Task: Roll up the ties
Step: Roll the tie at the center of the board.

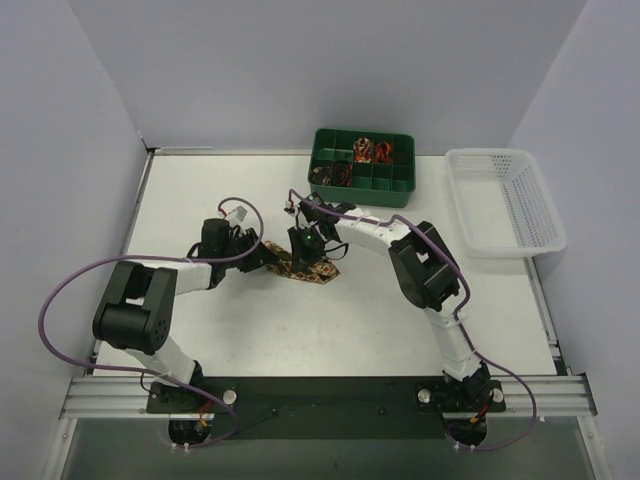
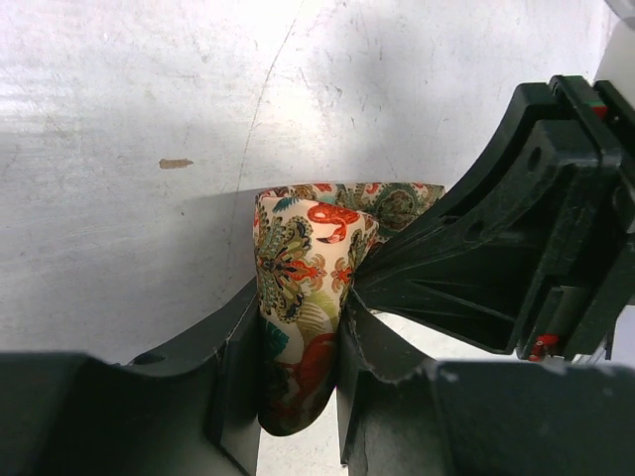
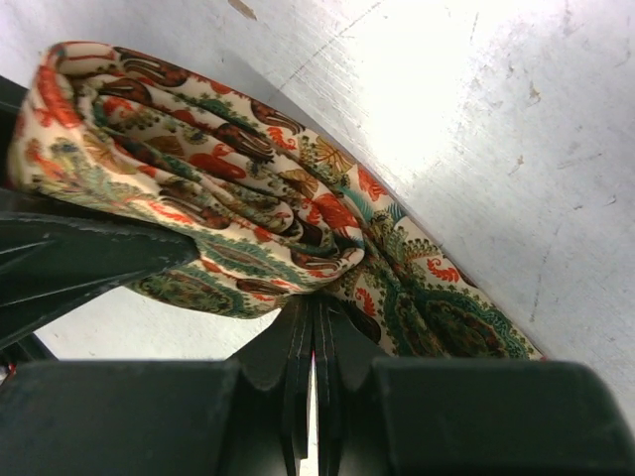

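Note:
One tie (image 1: pixel 312 268), cream-gold with red and green ornate pattern, lies partly rolled at the table's middle, its pointed end flat on the surface. My left gripper (image 1: pixel 262 256) is shut on the rolled part; in the left wrist view the roll (image 2: pixel 306 238) stands pinched between my fingers (image 2: pixel 298 322). My right gripper (image 1: pixel 305 258) meets it from the right, and its black body shows in the left wrist view (image 2: pixel 486 248). In the right wrist view its jaws (image 3: pixel 316 302) are pressed together at the folded tie (image 3: pixel 198 178), pinching fabric at the tips.
A green compartment box (image 1: pixel 398 188) at the back holds several small coiled ties. A white basket (image 1: pixel 545 235) stands at the right rear. Purple cables (image 1: pixel 60 290) loop beside both arms. Grey walls enclose the table.

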